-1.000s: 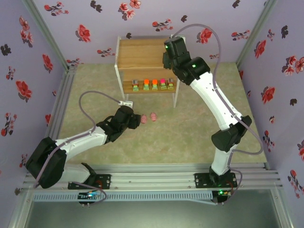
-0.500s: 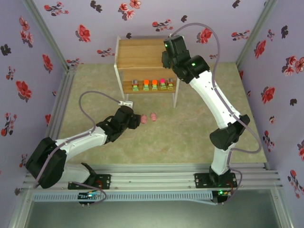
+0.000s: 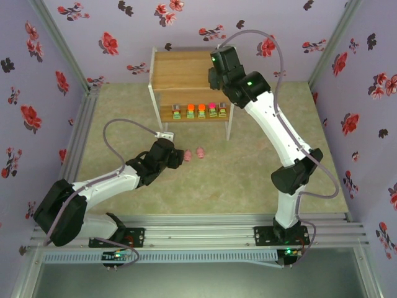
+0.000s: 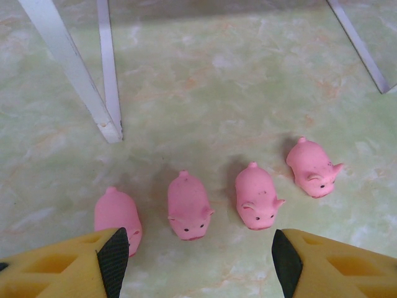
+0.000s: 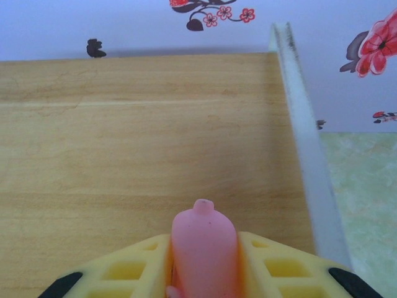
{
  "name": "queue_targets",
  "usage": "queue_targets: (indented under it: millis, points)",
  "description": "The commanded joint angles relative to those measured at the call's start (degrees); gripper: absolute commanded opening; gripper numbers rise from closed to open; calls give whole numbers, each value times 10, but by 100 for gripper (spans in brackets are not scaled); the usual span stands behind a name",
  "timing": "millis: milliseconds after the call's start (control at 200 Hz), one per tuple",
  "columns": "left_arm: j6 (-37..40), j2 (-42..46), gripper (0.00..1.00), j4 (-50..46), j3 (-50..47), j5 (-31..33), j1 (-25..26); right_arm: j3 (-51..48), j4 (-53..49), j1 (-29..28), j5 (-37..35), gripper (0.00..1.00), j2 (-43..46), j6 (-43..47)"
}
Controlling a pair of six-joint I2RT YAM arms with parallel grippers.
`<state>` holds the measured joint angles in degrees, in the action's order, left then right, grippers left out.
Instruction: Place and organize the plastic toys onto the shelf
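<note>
The shelf stands at the back, with a row of several blocky toys on its lower tier. My right gripper is shut on a pink pig, held just above the right end of the shelf's top board. In the top view that gripper hangs over the top board's right side. Several pink pigs lie in a row on the floor. My left gripper stands open just short of them, nothing between its fingers. Its left finger partly hides the leftmost pig.
White shelf legs stand on the floor just beyond the pigs. The shelf's white frame rail runs along the top board's right edge. Floral walls close the table on three sides.
My right arm has shifted slightly left and back over the shelf top with the pig still in its grip. The left arm and the floor pigs have not moved.
</note>
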<state>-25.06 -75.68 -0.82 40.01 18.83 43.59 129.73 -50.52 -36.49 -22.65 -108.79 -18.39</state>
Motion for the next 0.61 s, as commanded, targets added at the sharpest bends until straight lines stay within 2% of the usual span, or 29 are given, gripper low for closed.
queue_targets:
  millis: [0, 335, 600]
  points:
    - [9, 9, 67, 6, 13, -3, -5, 11, -28, -6, -5, 4, -16, 10]
    - [9, 13, 67, 6, 12, -1, -5, 13, -45, -19, -67, 4, -14, 21]
    - [8, 16, 67, 5, 12, -2, -5, 23, -51, -16, -87, 5, -12, 28]
